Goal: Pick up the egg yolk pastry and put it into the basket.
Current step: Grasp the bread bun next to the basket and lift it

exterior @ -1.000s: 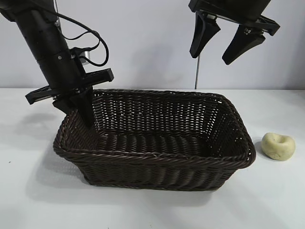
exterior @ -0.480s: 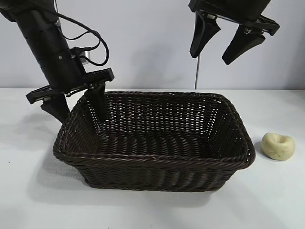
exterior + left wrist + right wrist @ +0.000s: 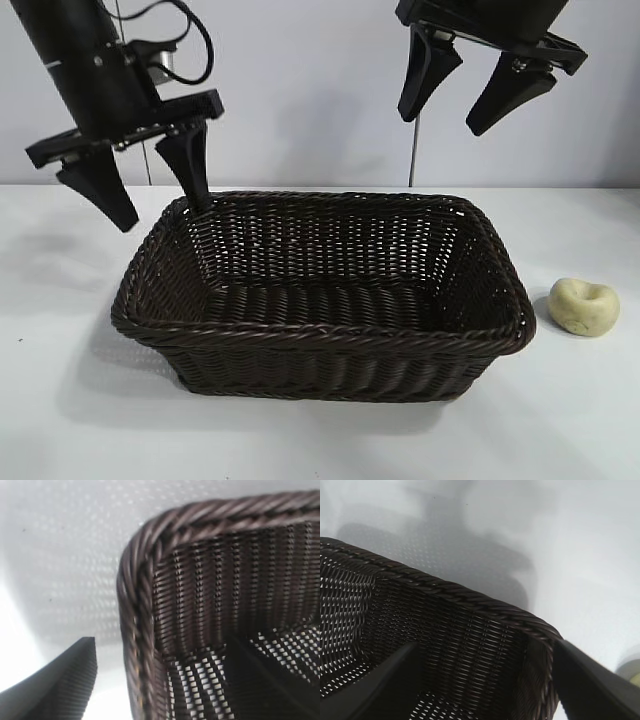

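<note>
- Egg yolk pastry [image 3: 584,306] on the white table [image 3: 70,420], just beside the wicker basket [image 3: 325,340], right end.
- Left gripper [image 3: 152,190] spread wide, empty, straddling the basket's far left corner.
- Right gripper [image 3: 460,105] spread wide, empty, high above the basket's right half.

No readable text, label, brand, number or sign shows in any view.
</note>
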`<control>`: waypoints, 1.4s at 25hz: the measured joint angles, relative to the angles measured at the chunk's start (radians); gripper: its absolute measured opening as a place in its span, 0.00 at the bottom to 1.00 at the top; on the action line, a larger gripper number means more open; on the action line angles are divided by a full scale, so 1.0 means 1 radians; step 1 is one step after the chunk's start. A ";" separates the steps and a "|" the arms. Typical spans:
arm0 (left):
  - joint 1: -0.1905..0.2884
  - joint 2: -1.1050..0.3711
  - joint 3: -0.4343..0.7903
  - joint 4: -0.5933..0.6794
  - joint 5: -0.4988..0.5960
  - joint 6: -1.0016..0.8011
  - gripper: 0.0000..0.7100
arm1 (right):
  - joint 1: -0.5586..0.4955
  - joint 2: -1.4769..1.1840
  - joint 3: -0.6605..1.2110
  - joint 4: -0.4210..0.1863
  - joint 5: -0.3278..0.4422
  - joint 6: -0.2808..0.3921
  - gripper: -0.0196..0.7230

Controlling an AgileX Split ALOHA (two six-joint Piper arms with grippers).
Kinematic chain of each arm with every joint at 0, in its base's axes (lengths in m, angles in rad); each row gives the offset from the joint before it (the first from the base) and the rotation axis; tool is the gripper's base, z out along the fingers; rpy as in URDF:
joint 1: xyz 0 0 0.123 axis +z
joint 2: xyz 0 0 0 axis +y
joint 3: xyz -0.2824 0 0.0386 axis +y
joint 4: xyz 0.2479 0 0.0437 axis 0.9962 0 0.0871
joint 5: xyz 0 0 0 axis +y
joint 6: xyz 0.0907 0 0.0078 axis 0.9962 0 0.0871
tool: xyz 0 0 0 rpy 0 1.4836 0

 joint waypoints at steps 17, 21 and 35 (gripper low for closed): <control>0.000 -0.250 0.022 -0.028 0.027 0.020 0.73 | 0.000 0.000 0.000 0.000 0.015 0.004 0.74; 0.000 -0.303 0.110 -0.111 -0.035 0.056 0.73 | 0.000 0.000 0.000 0.000 0.017 0.004 0.74; 0.000 -0.315 0.294 -0.268 -0.254 0.131 0.73 | 0.000 0.000 0.000 0.000 0.023 0.004 0.74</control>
